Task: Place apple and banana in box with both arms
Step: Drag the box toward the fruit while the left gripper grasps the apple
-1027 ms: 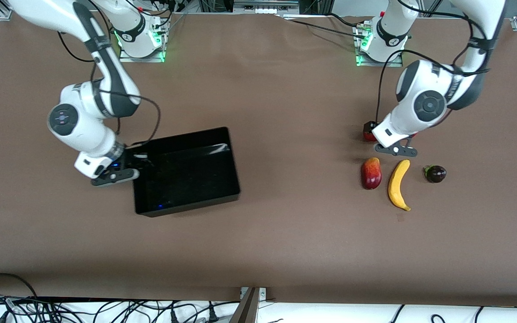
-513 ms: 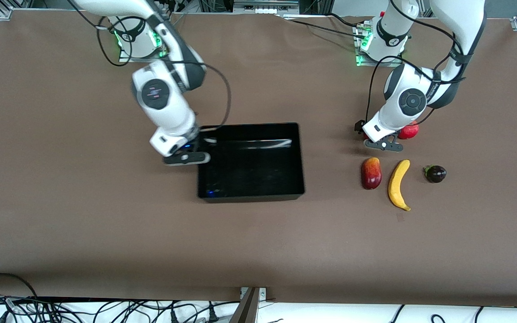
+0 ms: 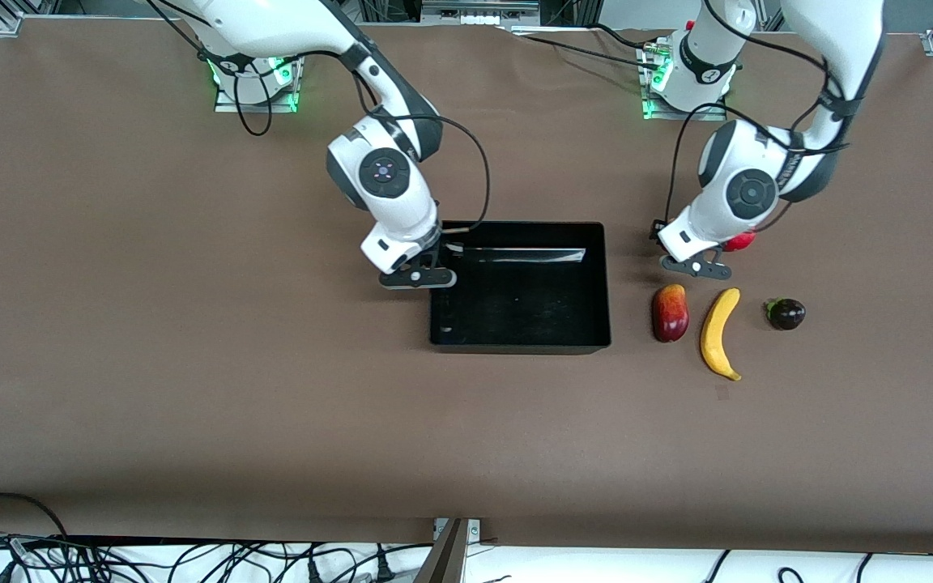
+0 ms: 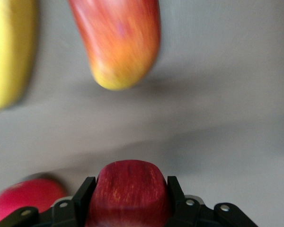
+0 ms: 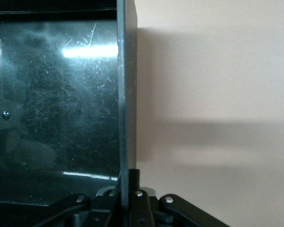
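The black box (image 3: 601, 283) lies mid-table, beside the fruits. My right gripper (image 3: 439, 257) is shut on the box's end wall (image 5: 125, 94) toward the right arm's end; the right wrist view shows the gripper (image 5: 128, 187) pinching that thin wall. My left gripper (image 3: 665, 243) is shut on the dark red apple (image 4: 128, 191), low over the table; in the front view the wrist hides the apple. The yellow banana (image 3: 719, 332) lies on the table nearer the front camera than that gripper, and also shows in the left wrist view (image 4: 9, 52).
A red-and-yellow mango-like fruit (image 3: 670, 312) lies between the box and the banana and shows in the left wrist view (image 4: 116, 42). A plain red round fruit (image 3: 740, 240) sits beside my left gripper. A dark purple fruit (image 3: 786, 313) lies toward the left arm's end.
My right arm has dragged the box across the table toward the left arm's end, up beside the fruits. My left gripper has come down by the red fruit and just closed on the apple.
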Motion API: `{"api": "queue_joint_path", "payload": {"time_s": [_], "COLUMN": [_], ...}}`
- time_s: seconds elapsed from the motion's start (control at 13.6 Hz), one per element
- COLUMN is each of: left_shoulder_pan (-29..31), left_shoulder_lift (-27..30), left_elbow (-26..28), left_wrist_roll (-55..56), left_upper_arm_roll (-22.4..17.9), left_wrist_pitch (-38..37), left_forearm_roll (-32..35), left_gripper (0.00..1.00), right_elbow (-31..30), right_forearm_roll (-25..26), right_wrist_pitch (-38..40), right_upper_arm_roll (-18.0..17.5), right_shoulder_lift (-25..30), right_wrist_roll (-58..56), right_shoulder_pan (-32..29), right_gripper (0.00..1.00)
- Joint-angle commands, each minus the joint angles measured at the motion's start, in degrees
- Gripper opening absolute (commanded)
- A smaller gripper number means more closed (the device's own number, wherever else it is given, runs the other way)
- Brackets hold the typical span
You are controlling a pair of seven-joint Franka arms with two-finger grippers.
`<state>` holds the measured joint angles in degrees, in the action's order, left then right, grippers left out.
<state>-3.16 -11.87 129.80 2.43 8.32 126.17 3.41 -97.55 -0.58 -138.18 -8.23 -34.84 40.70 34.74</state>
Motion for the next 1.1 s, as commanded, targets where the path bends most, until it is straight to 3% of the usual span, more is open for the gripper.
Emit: {"api": "queue_joint_path", "payload": {"time_s": [0.0,0.22,0.44,0.51,0.66,0.88,1.03], "left_shoulder_pan": [0.70,-0.44,-4.03,-5.18,-6.50,-7.46,-9.48], "left_shoulder_lift": [-1.57,-5.96,-10.09,-11.41,-13.26,-14.85,-16.25], "left_elbow": [-17.67,-29.84,-34.33,-35.74,-37.51,-37.87,-36.82], "left_wrist_roll": [-3.04,-2.26,2.03,4.49,6.53,6.62,8.37], "left_upper_arm_roll": [0.12,0.91,1.44,1.44,1.44,1.44,1.44], "left_wrist_pitch": [-19.06,-26.06,-25.72,-25.72,-25.63,-24.58,-22.65], "left_forearm_roll": [1.42,0.98,0.37,0.37,-0.16,-4.11,-4.64], "left_gripper": [0.19,0.19,0.19,0.20,0.20,0.20,0.20], "right_elbow": [1.93,2.72,2.81,2.81,2.90,3.77,6.04], "right_forearm_roll": [-0.65,-0.65,-0.48,-0.56,-0.48,-0.21,0.14], "right_wrist_pitch": [-2.44,-2.97,-4.47,-4.47,-4.47,-2.20,6.12], "right_upper_arm_roll": [0.59,0.76,0.94,0.94,1.55,3.48,5.67], "right_shoulder_lift": [-1.72,-3.04,-3.75,-3.66,-3.22,-0.34,3.35], "right_wrist_roll": [2.97,5.00,6.85,6.85,6.59,5.45,3.87], "right_shoulder_pan": [1.90,3.31,4.19,4.11,4.02,3.31,3.14], "right_gripper": [0.00,0.00,0.00,0.06,1.00,1.00,1.00]}}
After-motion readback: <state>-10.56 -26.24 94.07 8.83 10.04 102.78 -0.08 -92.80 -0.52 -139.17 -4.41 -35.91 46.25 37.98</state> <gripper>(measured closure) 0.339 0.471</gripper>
